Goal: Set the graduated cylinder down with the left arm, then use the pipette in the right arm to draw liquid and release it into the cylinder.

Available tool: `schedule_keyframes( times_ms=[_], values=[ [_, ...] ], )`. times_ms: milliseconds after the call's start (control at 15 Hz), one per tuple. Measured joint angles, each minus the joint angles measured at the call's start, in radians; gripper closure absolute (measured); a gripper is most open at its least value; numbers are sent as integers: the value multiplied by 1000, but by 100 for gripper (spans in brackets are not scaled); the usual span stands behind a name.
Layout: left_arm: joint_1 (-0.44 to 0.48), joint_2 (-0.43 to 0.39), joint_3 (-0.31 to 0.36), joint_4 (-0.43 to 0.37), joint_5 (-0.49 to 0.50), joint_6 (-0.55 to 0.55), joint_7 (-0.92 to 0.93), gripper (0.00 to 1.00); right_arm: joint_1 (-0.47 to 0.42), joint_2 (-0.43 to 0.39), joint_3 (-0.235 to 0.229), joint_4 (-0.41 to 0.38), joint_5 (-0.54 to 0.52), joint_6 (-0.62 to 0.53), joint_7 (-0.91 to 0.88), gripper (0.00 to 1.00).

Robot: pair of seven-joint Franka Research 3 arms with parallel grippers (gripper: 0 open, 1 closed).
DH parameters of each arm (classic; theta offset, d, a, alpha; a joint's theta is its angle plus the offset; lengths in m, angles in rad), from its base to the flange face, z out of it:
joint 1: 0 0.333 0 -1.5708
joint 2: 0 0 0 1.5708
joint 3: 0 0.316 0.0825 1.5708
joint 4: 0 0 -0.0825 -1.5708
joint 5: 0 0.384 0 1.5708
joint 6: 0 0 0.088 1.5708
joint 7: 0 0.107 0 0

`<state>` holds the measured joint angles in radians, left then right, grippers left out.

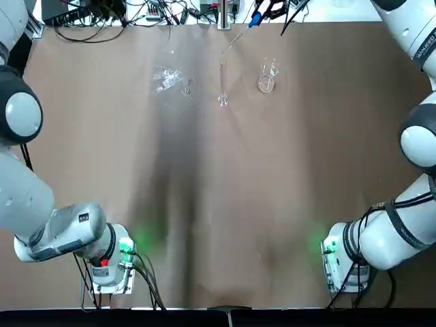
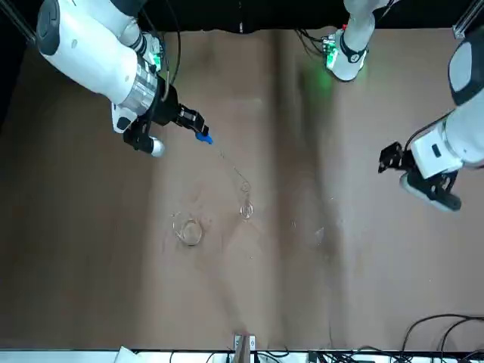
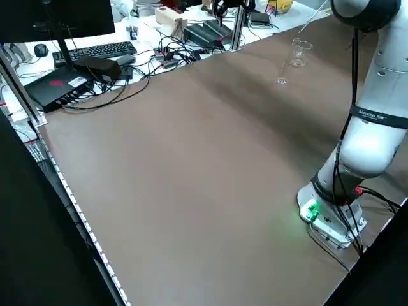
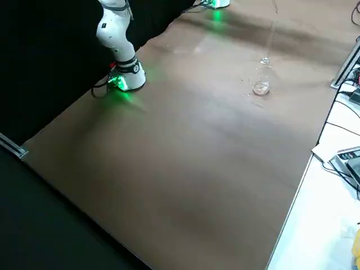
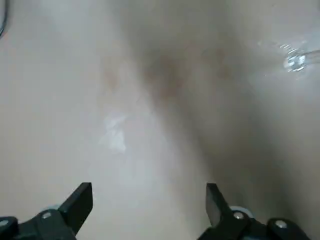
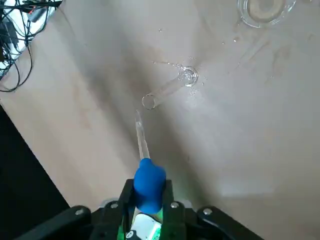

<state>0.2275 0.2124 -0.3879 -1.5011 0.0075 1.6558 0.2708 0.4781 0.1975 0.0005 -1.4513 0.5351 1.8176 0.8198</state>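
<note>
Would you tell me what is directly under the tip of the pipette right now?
The pipette, held by the right gripper, hangs with its tip just short of the graduated cylinder mouth. Bare table lies below; liquid inside either cannot be seen.

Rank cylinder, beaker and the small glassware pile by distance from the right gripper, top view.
1. Beaker: robot's right, closest to the right gripper at the far edge.
2. Graduated cylinder: centre.
3. Glassware pile: robot's left, farthest.
</note>
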Motion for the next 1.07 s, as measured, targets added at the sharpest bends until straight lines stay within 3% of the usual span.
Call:
schedule_keyframes(
  times_ms=[400, 1067],
  values=[
    [-4, -129, -5, -3, 122, -164, -139, 0, 0, 13, -3, -1, -26, 0, 0, 74],
    [2, -131, 5, -18, 129, -166, -160, 0, 5, 17, -3, -9, -46, 0, 0, 74]
  ],
)
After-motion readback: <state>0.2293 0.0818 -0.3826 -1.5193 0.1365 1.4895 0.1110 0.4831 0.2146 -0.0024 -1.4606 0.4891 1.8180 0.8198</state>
